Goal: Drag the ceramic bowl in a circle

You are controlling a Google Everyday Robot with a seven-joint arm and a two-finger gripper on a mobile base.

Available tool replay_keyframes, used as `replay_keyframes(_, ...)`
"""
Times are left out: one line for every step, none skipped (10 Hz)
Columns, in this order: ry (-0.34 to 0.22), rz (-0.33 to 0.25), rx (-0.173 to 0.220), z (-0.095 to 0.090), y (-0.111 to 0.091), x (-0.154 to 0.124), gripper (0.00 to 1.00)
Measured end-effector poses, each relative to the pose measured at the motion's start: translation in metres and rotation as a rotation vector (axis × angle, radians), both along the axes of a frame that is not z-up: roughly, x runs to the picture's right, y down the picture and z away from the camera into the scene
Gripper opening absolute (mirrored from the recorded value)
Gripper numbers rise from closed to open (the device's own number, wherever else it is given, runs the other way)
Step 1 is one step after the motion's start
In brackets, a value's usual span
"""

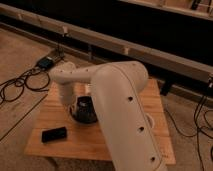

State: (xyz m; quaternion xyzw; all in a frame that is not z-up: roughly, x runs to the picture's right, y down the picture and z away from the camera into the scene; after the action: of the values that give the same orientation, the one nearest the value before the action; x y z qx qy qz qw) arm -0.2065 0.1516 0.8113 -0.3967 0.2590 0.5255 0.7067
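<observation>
The ceramic bowl (pixel 88 113), dark and glossy, sits near the middle of the wooden table (pixel 50 112). My white arm comes in from the lower right, bends over the table and drops down at the bowl's left side. The gripper (pixel 76 103) is at the bowl's left rim and shut on it. My forearm hides the right part of the bowl.
A flat black device (pixel 54 134) lies on the table in front of and left of the bowl. On the floor to the left are a black box (pixel 46 62) and loose cables (pixel 19 86). A long rail (pixel 150 47) runs behind the table.
</observation>
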Motion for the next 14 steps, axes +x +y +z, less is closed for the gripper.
replay_keyframes(-0.019, 0.016, -0.036, -0.015, 0.011, -0.005, 0.0)
replay_keyframes(-0.017, 0.03, -0.062, -0.024, 0.018, -0.003, 0.0)
replay_keyframes(-0.009, 0.043, -0.101, -0.039, 0.028, 0.004, 0.0)
replay_keyframes(0.0, 0.048, -0.123, -0.048, 0.033, 0.012, 0.0)
replay_keyframes(0.018, 0.048, -0.146, -0.055, 0.04, 0.024, 0.0)
replay_keyframes(0.044, 0.045, -0.165, -0.06, 0.045, 0.04, 0.0)
replay_keyframes(0.071, 0.042, -0.175, -0.062, 0.047, 0.055, 0.0)
replay_keyframes(0.113, 0.043, -0.172, -0.059, 0.045, 0.077, 0.0)
replay_keyframes(0.138, 0.047, -0.163, -0.054, 0.041, 0.09, 0.0)
replay_keyframes(0.17, 0.052, -0.14, -0.045, 0.033, 0.107, 0.0)
replay_keyframes(0.191, 0.054, -0.108, -0.035, 0.024, 0.119, 0.0)
replay_keyframes(0.197, 0.047, -0.074, -0.026, 0.015, 0.126, 0.0)
replay_keyframes(0.184, 0.03, -0.037, -0.015, 0.007, 0.128, 0.0)
replay_keyframes(0.167, 0.02, -0.016, -0.01, 0.002, 0.126, 0.0)
